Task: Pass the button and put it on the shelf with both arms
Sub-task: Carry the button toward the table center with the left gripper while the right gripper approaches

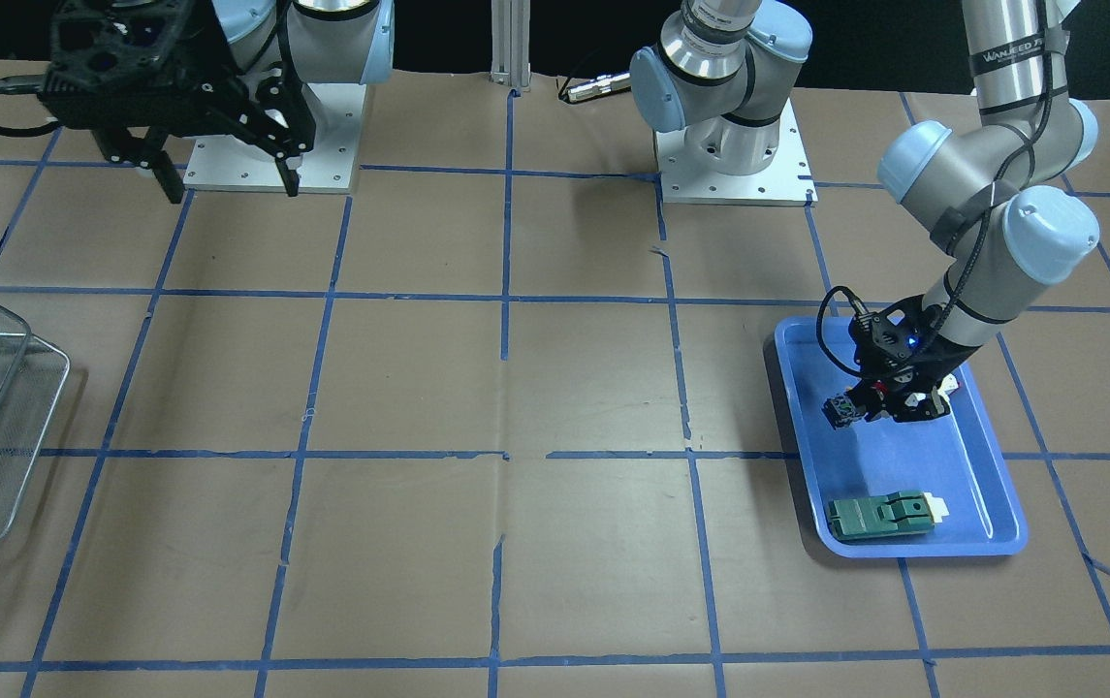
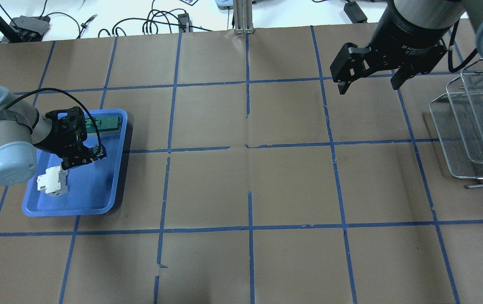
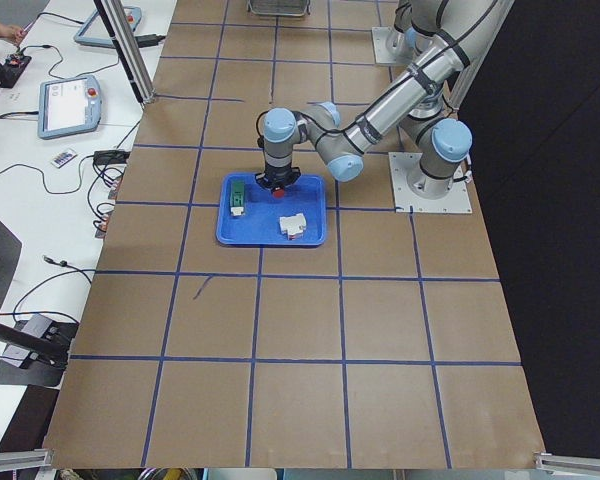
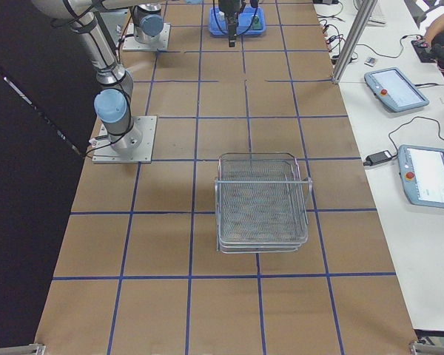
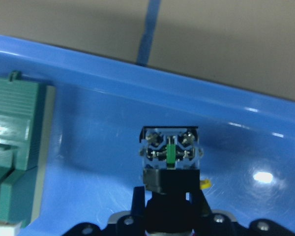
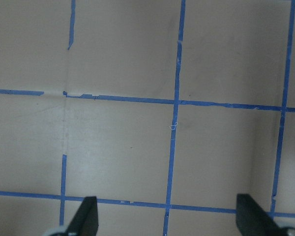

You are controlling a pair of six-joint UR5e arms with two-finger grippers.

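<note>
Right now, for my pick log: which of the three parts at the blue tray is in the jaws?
The button, clamped in the left gripper; the white breaker and green module lie free on the blue tray.

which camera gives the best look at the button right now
Left wrist-mounted: the button sits mid-frame, its terminal end facing the camera, clamped in the left gripper over the blue tray. Front-facing shows it small at the gripper tip; exterior left shows only a red speck; overhead mostly hides it.
</note>
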